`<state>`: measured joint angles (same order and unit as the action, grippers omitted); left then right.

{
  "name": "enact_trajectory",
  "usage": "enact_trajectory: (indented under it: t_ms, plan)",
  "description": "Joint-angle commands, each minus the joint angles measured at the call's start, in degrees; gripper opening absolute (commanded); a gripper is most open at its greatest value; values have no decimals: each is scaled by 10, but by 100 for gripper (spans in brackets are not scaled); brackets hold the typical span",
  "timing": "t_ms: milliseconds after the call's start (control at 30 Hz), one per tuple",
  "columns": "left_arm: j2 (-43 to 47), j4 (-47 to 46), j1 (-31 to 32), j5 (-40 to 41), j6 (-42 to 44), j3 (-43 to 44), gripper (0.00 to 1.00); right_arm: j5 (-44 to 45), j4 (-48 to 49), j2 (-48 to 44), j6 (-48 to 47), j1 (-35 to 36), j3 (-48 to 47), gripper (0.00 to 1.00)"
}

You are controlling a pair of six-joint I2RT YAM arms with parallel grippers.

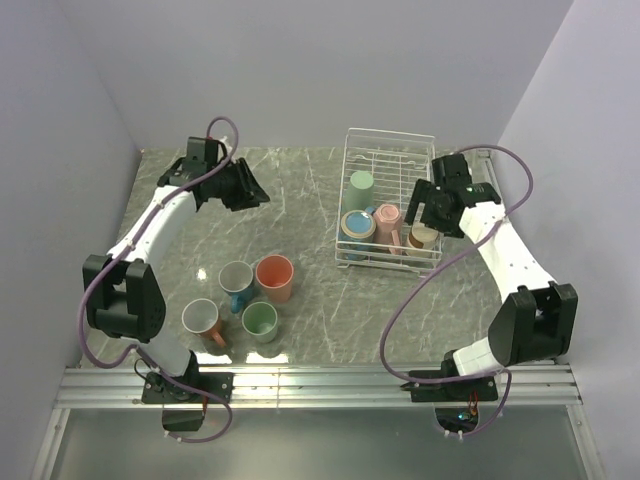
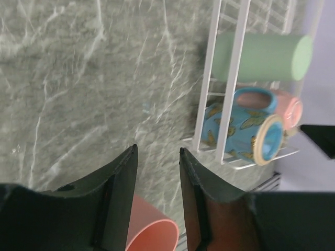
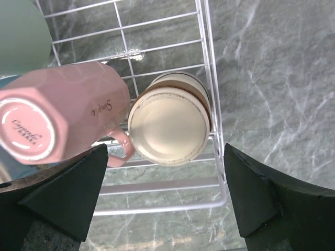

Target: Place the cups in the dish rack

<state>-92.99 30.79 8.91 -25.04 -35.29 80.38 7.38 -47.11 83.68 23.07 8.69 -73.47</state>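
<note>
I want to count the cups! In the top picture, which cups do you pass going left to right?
Orange-handled cup → blue-handled cup → salmon cup → blue cup → pink cup → cream cup. Left out, overlapping others: loose green cup, racked green cup.

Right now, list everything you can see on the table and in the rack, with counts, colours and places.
dish rack: one, white wire, far right of the table
cups in rack: four; green cup, blue butterfly cup, pink cup, cream cup
cups on table: four, near left; salmon cup, grey mug, orange-handled mug, green mug
cables: two, purple, one along each arm
left hand: one, black, open and empty, over bare table
right hand: one, black, open wide, above the cream cup
</note>
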Motion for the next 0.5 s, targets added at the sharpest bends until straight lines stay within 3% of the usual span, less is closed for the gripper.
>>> enact_trajectory:
  t_ms: [0,200,467]
  plan:
    - [4,50,37,65,57,35,43,19,-27,-38,-4,-3,-48,98]
    - [39,55,76,77,88,-5,44,17,-49,-54,-9,-3,-96,99]
    - [120,90,78,90,152,-79,44,5,-47,-79,-9,-3,-70,100]
